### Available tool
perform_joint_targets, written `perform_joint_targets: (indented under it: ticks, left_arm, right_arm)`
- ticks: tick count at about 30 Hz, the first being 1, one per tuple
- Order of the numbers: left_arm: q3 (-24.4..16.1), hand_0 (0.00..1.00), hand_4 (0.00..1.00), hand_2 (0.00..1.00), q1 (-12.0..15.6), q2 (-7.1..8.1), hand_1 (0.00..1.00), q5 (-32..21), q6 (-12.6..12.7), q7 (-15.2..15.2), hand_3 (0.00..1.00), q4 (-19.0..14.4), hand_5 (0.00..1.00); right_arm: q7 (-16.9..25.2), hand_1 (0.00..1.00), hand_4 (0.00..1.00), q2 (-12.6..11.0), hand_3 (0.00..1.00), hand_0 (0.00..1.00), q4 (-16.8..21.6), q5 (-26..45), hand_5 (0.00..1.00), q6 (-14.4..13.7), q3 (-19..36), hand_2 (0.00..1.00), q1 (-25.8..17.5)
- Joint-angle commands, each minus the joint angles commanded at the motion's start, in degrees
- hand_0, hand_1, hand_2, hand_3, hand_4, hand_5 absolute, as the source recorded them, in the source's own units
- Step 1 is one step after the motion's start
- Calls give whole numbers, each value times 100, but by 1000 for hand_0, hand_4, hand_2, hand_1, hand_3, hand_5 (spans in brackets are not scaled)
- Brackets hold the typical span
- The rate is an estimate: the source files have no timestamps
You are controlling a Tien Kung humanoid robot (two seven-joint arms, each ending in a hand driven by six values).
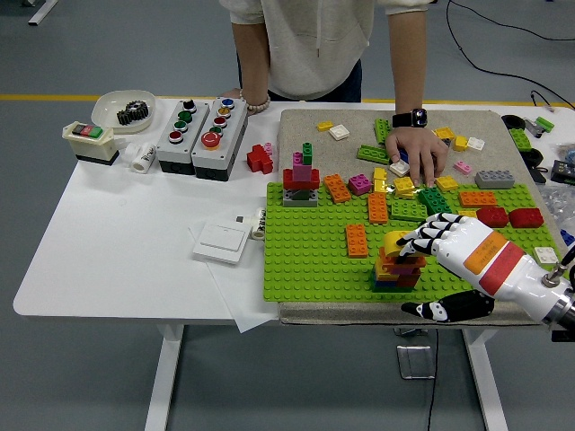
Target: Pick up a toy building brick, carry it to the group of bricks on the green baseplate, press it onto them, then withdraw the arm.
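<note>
A white table (pixel 108 260) carries a green baseplate (pixel 310 251), which spreads out to the left of the robot's right hand (pixel 440 241). Directly under that hand's fingertips stands a stack of bricks (pixel 399 263), topped by a yellow brick (pixel 395 241). The fingers (pixel 420 239) curl down over the yellow brick, touching it, apparently pressing rather than gripping. Pressing well likely means pushing straight down, so the stack does not tip. Beyond the hand, a person's hand (pixel 415 160) rests among loose bricks.

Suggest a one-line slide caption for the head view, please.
Right hand presses a yellow brick onto the stack on the baseplate.
</note>
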Motion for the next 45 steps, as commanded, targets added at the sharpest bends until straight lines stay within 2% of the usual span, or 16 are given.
perform_joint_targets:
  ticks: [14,15,20,21,26,27,45]
  left_arm:
    - [15,758,647,738,-8,4,767,-14,-2,-8,586,-2,661]
    - [16,758,648,738,-8,4,767,-15,-2,-8,586,-2,662]
    - [15,758,648,738,-17,7,767,-11,-4,-8,586,-2,662]
    - [17,758,648,738,-18,8,767,-13,-4,-8,587,-2,661]
    - [14,758,648,738,-22,8,767,-10,-7,-6,587,-3,661]
    - [14,759,649,738,-23,8,766,-10,-8,-6,587,-3,662]
    - [1,757,649,737,-19,3,766,3,-18,-2,587,-1,662]
  right_arm:
    - [-51,642,909,-3,611,720,12,-58,601,22,-31,703,31]
    - [-52,617,909,-3,612,653,12,-59,600,22,-31,698,30]
    - [-57,617,909,0,612,653,12,-69,600,14,-29,698,25]
    - [-57,599,910,1,613,606,11,-72,599,13,-28,697,23]
    - [-53,599,910,10,613,606,14,-70,599,8,-32,697,12]
    - [-52,577,911,12,610,535,15,-71,598,9,-33,691,7]
    - [-55,577,913,24,604,507,37,-89,593,14,-69,686,-47]
